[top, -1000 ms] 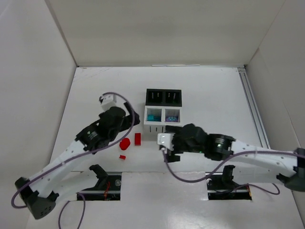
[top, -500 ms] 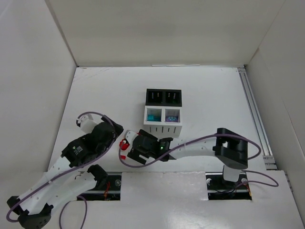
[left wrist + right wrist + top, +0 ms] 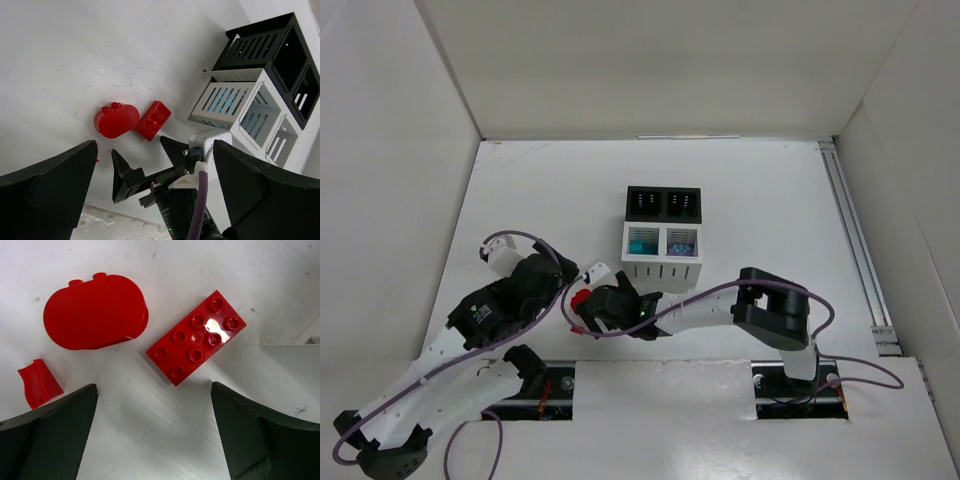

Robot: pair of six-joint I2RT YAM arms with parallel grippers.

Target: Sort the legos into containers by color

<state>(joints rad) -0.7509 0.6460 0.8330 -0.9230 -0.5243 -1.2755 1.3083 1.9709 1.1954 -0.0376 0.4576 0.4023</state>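
Note:
Three red legos lie on the white table: a rounded oval [image 3: 95, 312], a studded brick [image 3: 196, 336] and a small fragment [image 3: 40, 382]. My right gripper [image 3: 155, 427] hovers open just short of the brick, nothing between its fingers. From above it [image 3: 582, 307] covers most of the pieces; only a bit of the oval [image 3: 578, 297] and the fragment [image 3: 575, 327] show. My left gripper [image 3: 154, 147] stands open and empty behind it, looking onto the oval [image 3: 116, 120] and brick [image 3: 152, 120]. The containers are a white pair [image 3: 662, 268] and a black pair [image 3: 663, 190].
The left white bin holds teal pieces [image 3: 642, 243], the right one purple pieces [image 3: 680, 243]. The black bins look dark inside. Both arms crowd the near-left area by the red pieces. Tall white walls enclose the table, with a rail [image 3: 850, 230] along the right.
My right arm has swung left from in front of the bins to the red pieces. My left arm has pulled back toward the near left. Both grippers stayed open.

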